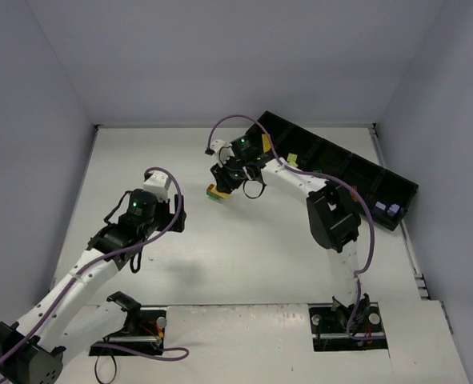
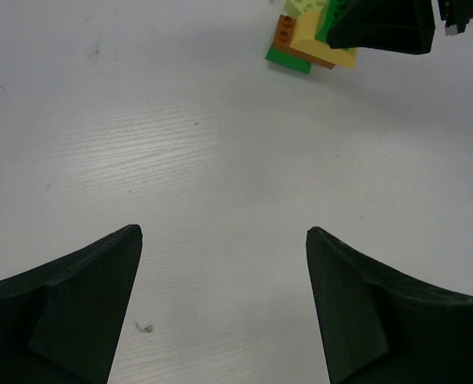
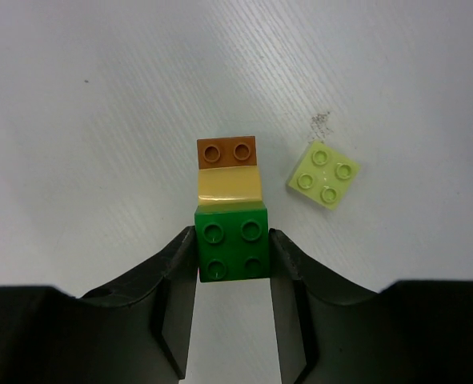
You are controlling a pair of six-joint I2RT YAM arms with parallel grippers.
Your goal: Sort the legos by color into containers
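Top external view: a matte white table (image 1: 244, 264) stands inside pale grey walls (image 1: 220, 56). A long black tray of containers (image 1: 356, 172), hard plastic divided into square compartments, lies slanted along the far right edge. Lilac bricks (image 1: 392, 210) sit in its end compartment at the right. The right gripper (image 1: 224, 182) reaches to mid-table over a small cluster of legos (image 1: 213, 192), seen here only as a yellow-green speck. A purple cable (image 1: 236, 120) loops along the arm.

Right wrist view: the detail is clear here. The right gripper's black jaws press against both sides of a glossy dark green brick (image 3: 232, 252), square with four round studs. Touching its far side is a smooth yellow wedge (image 3: 230, 186), then an orange-brown brick (image 3: 226, 152) with two studs. A flat lime plate (image 3: 322, 174) with four studs lies apart to the right, turned diagonally, with a fleck of grit (image 3: 322, 120) beyond it.

Left wrist view: the left gripper (image 2: 224, 232) hangs over bare, faintly grained table, its jaws spread wide and holding nothing. The same cluster shows at the top edge, partly hidden behind the right gripper.
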